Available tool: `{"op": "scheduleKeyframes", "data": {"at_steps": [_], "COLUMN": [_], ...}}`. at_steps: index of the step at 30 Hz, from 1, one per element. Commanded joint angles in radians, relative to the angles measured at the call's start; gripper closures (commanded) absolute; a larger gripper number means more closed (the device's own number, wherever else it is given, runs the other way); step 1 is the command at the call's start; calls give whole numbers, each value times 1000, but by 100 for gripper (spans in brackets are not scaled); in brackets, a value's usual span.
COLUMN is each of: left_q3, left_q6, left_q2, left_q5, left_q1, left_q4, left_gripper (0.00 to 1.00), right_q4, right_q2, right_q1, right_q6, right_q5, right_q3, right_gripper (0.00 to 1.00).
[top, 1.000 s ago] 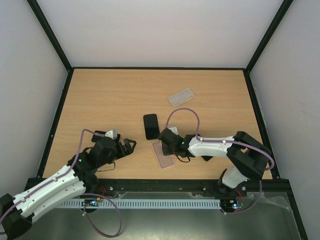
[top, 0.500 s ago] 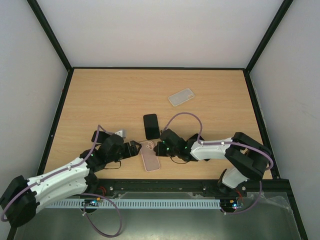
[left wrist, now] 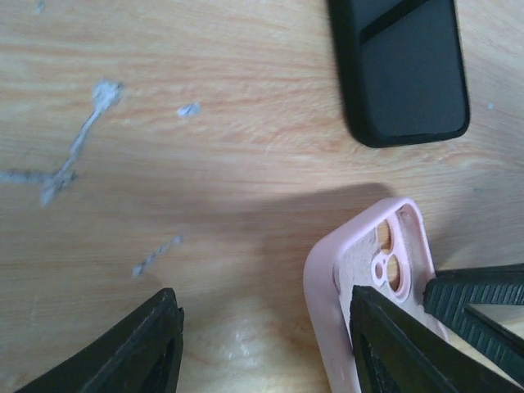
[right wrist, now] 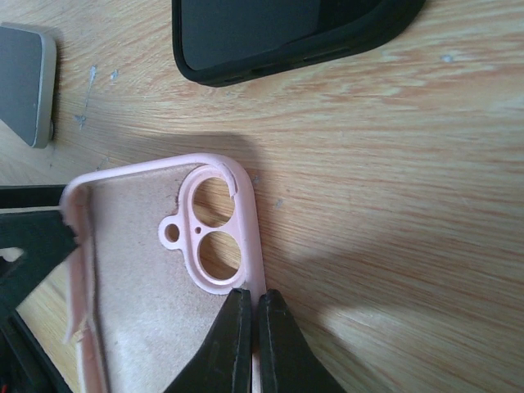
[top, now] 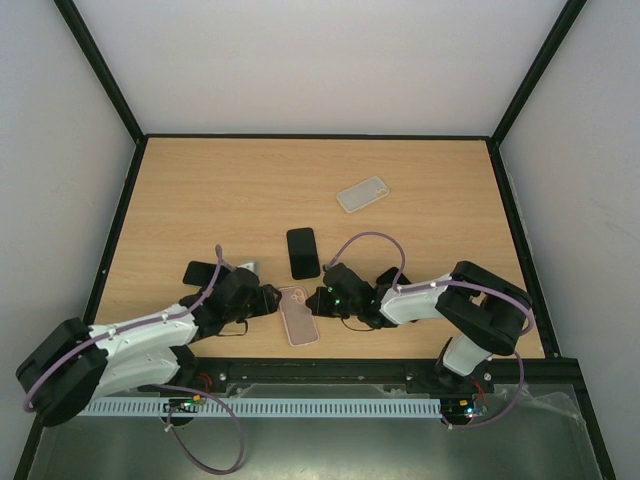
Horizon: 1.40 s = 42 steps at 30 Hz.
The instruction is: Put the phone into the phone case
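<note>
Case being secured: pink case (right wrist: 139, 270) is gripped at its rim by right pincer (right wrist: 250, 304); released left pincer (left wrist: 264, 315) is to be closed opposite.

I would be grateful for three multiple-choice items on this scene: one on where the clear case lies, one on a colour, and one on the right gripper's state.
1. Where is the clear case?
A. Alone, beyond the black phone, apart from both arms
B. Between the left fingers
C. Stacked on another case

2. What colour is the case nearest the arms?
A. Blue
B. Pink
C. Green

3. How is the right gripper?
A. Wide open
B. Shut on nothing
C. Shut on the pink case

Answers:
1 A, the top view shows it lying by itself farther out.
2 B, both wrist views show it pink.
3 C, its fingers pinch the rim beside the camera cutout.
</note>
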<state>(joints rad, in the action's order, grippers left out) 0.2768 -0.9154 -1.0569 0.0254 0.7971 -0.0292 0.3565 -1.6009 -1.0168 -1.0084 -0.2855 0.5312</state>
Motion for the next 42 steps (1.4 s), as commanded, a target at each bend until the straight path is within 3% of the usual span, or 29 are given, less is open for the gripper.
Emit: {"op": "scheduleKeyframes", "data": {"at_steps": [1, 10, 22, 25, 32, 34, 38, 42], "left_q3": [-11, -6, 9, -10, -20, -25, -28, -27], "left_q6": [24, 34, 38, 30, 9, 7, -2, -7], "left_q2": [-66, -160, -238, -224, -160, -130, -65, 13], "left_q5": [-7, -26, -1, -30, -58, -88, -148, -164], "left_q1": [-6, -6, -6, -6, -6, -6, -6, -6], "left_q4": [-86, -137, -129, -178, -175, -182, -193, -156], "left_gripper": [45, 55, 59, 56, 49, 45, 34, 26], "right_q4": [-17, -194, -315, -340, -529, -592, -632, -664], "right_q2": [-7, 21, 99, 134, 243, 265, 282, 291], "right_q1": [-5, -5, -5, 0, 119, 159, 259, 337], "right_q6": [41, 134, 186, 234, 319, 332, 342, 334], "right_q5": [29, 137, 212, 225, 316, 353, 353, 390], "right_q3": [-11, 7, 47, 65, 113, 123, 121, 120], "right_gripper": [98, 90, 79, 65, 44, 32, 0, 2]}}
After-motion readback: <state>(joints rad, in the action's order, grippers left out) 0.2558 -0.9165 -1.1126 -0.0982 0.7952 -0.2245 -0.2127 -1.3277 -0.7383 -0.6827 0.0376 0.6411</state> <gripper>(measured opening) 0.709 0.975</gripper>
